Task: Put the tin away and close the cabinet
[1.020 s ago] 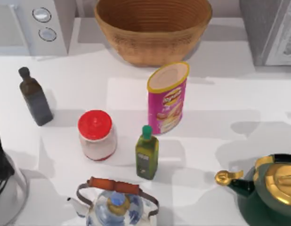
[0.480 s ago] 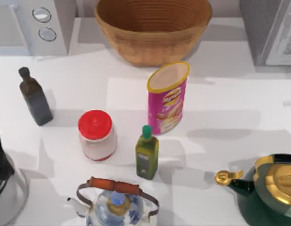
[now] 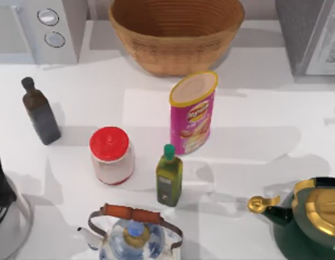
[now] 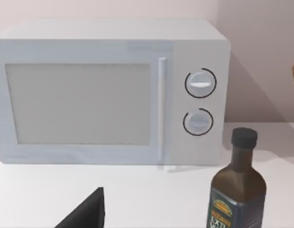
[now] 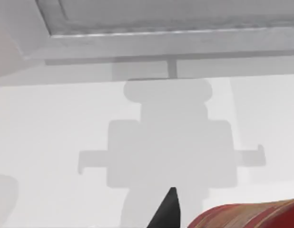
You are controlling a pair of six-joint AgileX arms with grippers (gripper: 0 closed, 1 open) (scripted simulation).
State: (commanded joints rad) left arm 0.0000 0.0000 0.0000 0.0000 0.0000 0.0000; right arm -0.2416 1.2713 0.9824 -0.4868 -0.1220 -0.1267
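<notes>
We see a white table point(image 3: 265, 108) crowded with kitchen things. At the back a wicker basket point(image 3: 176, 32), a microwave point(image 3: 40, 30) at back left, a grey cabinet point(image 3: 311, 35) at back right. A dark bottle point(image 3: 41, 112) stands at left, a red-lidded jar point(image 3: 111, 155) beside a small green oil bottle point(image 3: 169, 176), the pink tin point(image 3: 192, 112) upright behind them. At the front edge, a glass teapot point(image 3: 132, 235) and a green kettle point(image 3: 308, 219) at right.

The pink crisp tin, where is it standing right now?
Top view: the pink crisp tin stands mid-table, just in front of the wicker basket, behind the green oil bottle.
</notes>
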